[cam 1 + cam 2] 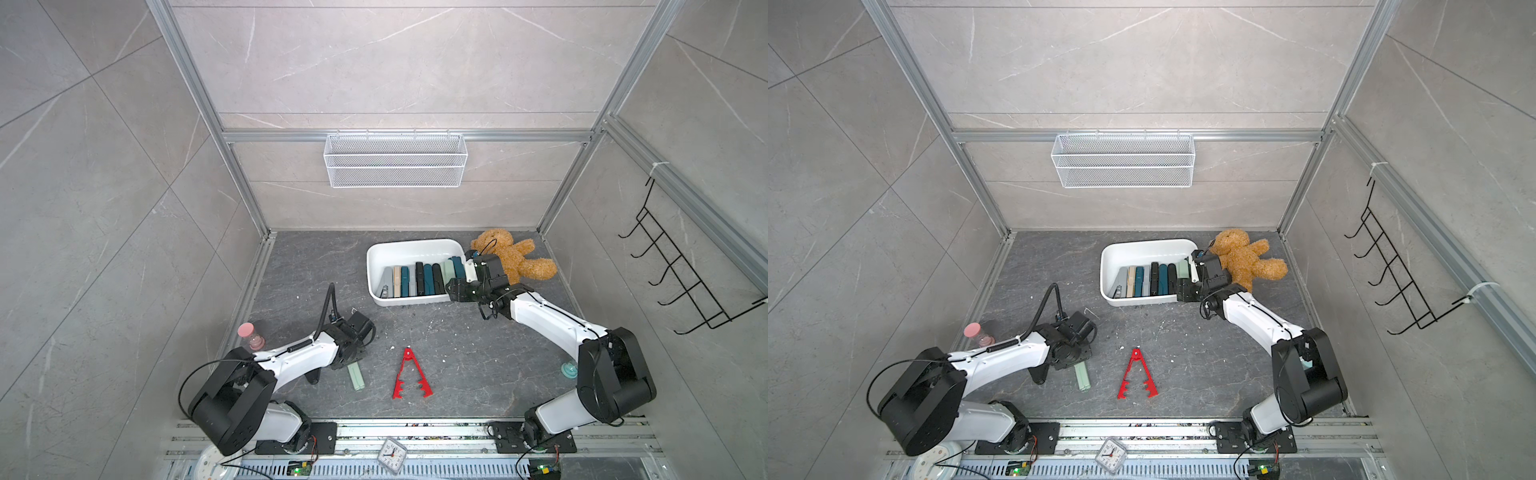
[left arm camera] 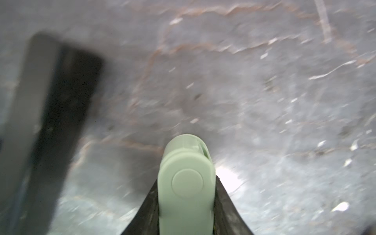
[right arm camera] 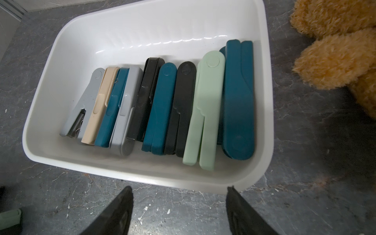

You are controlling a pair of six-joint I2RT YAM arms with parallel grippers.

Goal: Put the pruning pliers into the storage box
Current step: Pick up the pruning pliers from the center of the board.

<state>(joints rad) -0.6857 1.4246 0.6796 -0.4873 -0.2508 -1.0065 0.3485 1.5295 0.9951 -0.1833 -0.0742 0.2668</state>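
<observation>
Gripping the mint green pliers (image 1: pixel 356 378) between its fingers, the left hand (image 2: pixel 186 180) is low over the near left part of the worktop (image 1: pixel 457 353). The red pliers (image 1: pixel 402 376) lie spread open just beside. A row of pliers (image 3: pixel 160 105) lies inside the storage box (image 1: pixel 411 243), next to the teddy bear (image 1: pixel 511 257). The right hand (image 3: pixel 179 188) hangs at the box's near right corner, fingers apart, holding nothing.

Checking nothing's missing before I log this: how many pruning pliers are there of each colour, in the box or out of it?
Teal pliers: 4
Grey pliers: 2
Black pliers: 3
Mint green pliers: 2, one in the storage box, one in the left end effector
Beige pliers: 1
Red pliers: 1
Total: 13
</observation>
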